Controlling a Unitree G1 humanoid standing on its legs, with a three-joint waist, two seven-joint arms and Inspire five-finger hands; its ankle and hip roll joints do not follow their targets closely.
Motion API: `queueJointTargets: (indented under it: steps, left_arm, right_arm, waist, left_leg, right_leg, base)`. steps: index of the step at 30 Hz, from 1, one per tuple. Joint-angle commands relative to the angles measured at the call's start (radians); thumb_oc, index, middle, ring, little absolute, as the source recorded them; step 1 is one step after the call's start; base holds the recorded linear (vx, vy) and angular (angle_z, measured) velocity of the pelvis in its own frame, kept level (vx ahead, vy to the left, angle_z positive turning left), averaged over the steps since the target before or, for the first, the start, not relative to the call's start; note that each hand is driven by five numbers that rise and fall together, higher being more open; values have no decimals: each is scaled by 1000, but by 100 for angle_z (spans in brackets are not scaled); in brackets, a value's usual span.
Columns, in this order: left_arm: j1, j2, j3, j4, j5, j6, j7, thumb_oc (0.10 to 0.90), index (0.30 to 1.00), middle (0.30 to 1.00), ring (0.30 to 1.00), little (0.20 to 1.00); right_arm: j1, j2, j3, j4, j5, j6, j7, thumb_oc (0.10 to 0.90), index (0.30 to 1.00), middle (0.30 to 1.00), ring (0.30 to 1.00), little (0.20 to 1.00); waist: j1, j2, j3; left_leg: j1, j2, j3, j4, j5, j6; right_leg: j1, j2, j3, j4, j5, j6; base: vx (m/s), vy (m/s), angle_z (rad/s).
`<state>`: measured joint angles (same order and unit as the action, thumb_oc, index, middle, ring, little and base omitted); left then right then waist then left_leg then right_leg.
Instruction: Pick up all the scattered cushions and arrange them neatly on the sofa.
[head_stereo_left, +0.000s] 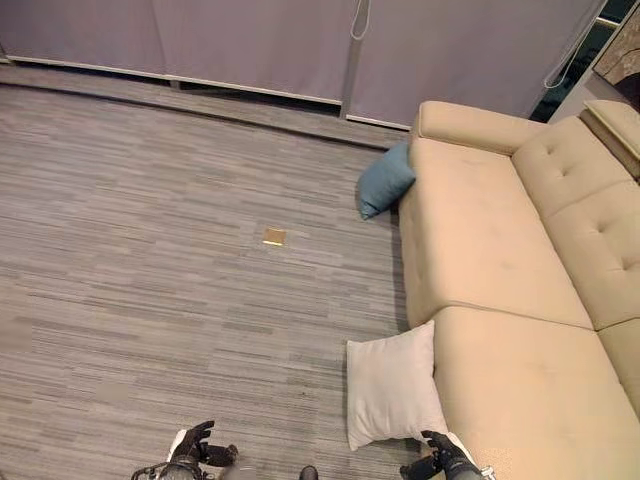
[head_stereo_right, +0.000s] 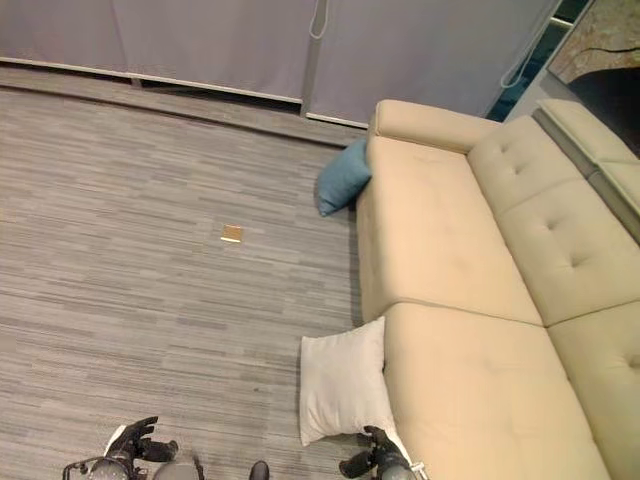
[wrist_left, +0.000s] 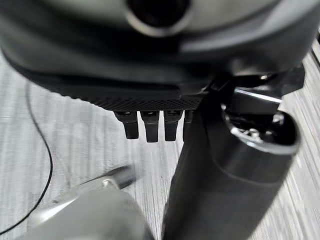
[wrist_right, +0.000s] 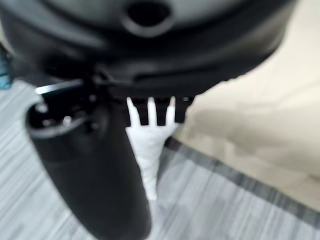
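A white cushion (head_stereo_left: 392, 385) stands on the floor, leaning against the front of the beige sofa (head_stereo_left: 500, 260). A blue cushion (head_stereo_left: 383, 180) leans against the sofa's far end, by its armrest. My right hand (head_stereo_left: 440, 458) is low in the view, just beside the white cushion's near corner, fingers relaxed and holding nothing. The right wrist view shows the white cushion (wrist_right: 148, 150) edge-on past my open fingers (wrist_right: 150, 112). My left hand (head_stereo_left: 195, 445) hangs open over bare floor, well left of the cushion; its straight fingers (wrist_left: 150, 125) hold nothing.
The grey striped floor (head_stereo_left: 150, 250) stretches left of the sofa, with a small tan square (head_stereo_left: 273, 237) lying on it. Grey curtains (head_stereo_left: 250, 40) close off the far side. The sofa seats (head_stereo_left: 530, 390) carry nothing.
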<state>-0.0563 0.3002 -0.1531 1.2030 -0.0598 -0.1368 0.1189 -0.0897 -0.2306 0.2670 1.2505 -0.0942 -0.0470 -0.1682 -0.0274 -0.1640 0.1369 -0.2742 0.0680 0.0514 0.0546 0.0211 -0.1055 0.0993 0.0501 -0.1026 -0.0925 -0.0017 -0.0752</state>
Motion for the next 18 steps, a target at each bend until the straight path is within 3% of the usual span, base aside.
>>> queueJointTargets:
  steps: [1, 4, 7, 10, 11, 13, 15, 17, 18]
  left_arm:
    - [19, 34, -24, 12, 17, -15, 5, 800, 900, 900, 900, 900]
    - [31, 35, -20, 17, 26, -12, 6, 800, 900, 900, 900, 900]
    - [44, 31, -1, 22, 14, -6, 4, 800, 900, 900, 900, 900]
    - [28, 45, -4, 16, 12, -6, 10, 800, 900, 900, 900, 900]
    - [17, 52, -5, 13, 7, -8, 17, 800, 900, 900, 900, 900]
    - [15, 53, -3, 12, 2, -8, 17, 800, 900, 900, 900, 900]
    - [16, 51, 1, 14, -4, -7, 14, 800, 900, 900, 900, 900]
    - [18, 52, 20, 26, -12, -4, 12, 800, 900, 900, 900, 900]
    - [24, 48, 23, 30, -3, -4, 13, 800, 900, 900, 900, 900]
  right_arm:
    - [39, -33, -4, -7, -3, -9, -27, 800, 900, 900, 900, 900]
    - [45, -26, -4, -4, -9, -5, -26, 800, 900, 900, 900, 900]
    - [44, -10, -10, -1, -13, -5, -21, 800, 900, 900, 900, 900]
    - [14, -1, 3, -11, -18, -1, -15, 800, 900, 900, 900, 900]
    - [1, 1, 9, -23, -20, -3, -18, 800, 900, 900, 900, 900]
    - [1, 0, 7, -25, -21, -3, -17, 800, 900, 900, 900, 900]
    - [3, -4, 7, -20, -26, 1, -16, 800, 900, 900, 900, 900]
    - [-4, -14, 0, -18, -40, 6, -14, 800, 900, 900, 900, 900]
    - [3, -15, 5, -14, -49, 7, -15, 800, 900, 900, 900, 900]
  waist:
    - [28, 6, 4]
    - [25, 6, -9]
    - [30, 10, -25]
    - [26, 18, -3]
    - [23, 35, 9]
    - [21, 39, 9]
    - [17, 45, -4]
    - [24, 51, 0]
    - [18, 46, -7]
  left_leg:
    - [106, -53, -60, 4, -17, 38]
    - [127, -59, -55, 10, -20, 49]
    - [175, -68, -28, -14, -48, 76]
    - [209, -68, -1, -4, -74, 111]
    - [233, -56, 18, -4, -88, 120]
    - [254, -56, 28, -13, -97, 122]
    - [306, -56, 66, -36, -123, 119]
    - [353, -46, 129, -32, -152, 107]
    - [375, -50, 144, -36, -162, 103]
  right_leg:
    - [-15, -33, 56, 76, -77, 152]
    - [-22, -42, 73, 111, -84, 159]
    - [-43, -67, 85, 209, -78, 188]
    - [-140, -89, 86, 415, 15, 231]
    - [-195, -111, 34, 498, 26, 240]
    - [-207, -131, 1, 510, 25, 235]
    - [-216, -168, -129, 402, -11, 210]
    - [-228, -213, -348, 280, 0, 210]
    - [-215, -203, -344, 263, 4, 206]
  base:
    - [302, 244, -95]
    - [200, 191, -80]
    - [190, 193, -52]
    - [129, 182, -48]
    - [88, 160, -52]
    - [141, 128, -59]
    - [274, 112, -50]
    - [270, 56, -130]
    - [169, 28, -113]
